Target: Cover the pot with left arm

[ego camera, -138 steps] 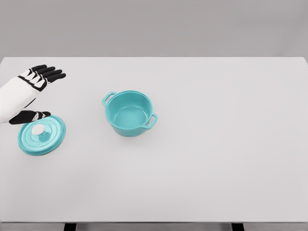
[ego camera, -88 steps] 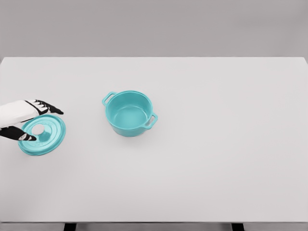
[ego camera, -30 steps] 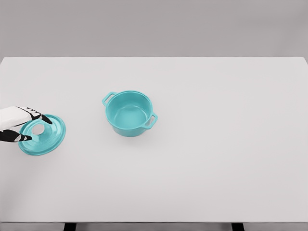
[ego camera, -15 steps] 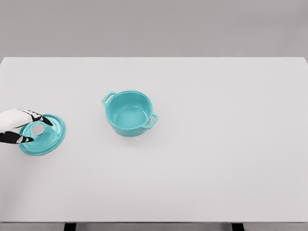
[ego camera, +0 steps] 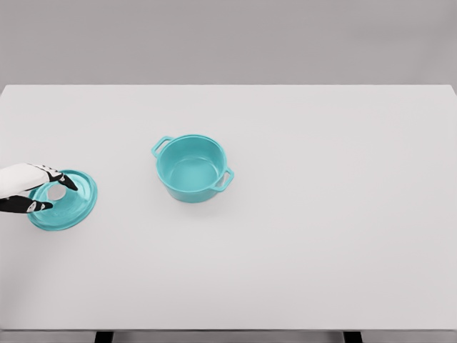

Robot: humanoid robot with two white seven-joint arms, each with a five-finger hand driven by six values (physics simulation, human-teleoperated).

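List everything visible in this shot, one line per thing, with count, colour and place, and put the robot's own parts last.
pot: one, teal, two side handles, open and uncovered, left of the table's middle.
lid: one, teal with a white knob, near the table's left edge, apart from the pot.
table: one, white, fills most of the view.
left hand: one, white with black fingers, at the left edge, fingers open around the lid's knob.
right hand: not in view.
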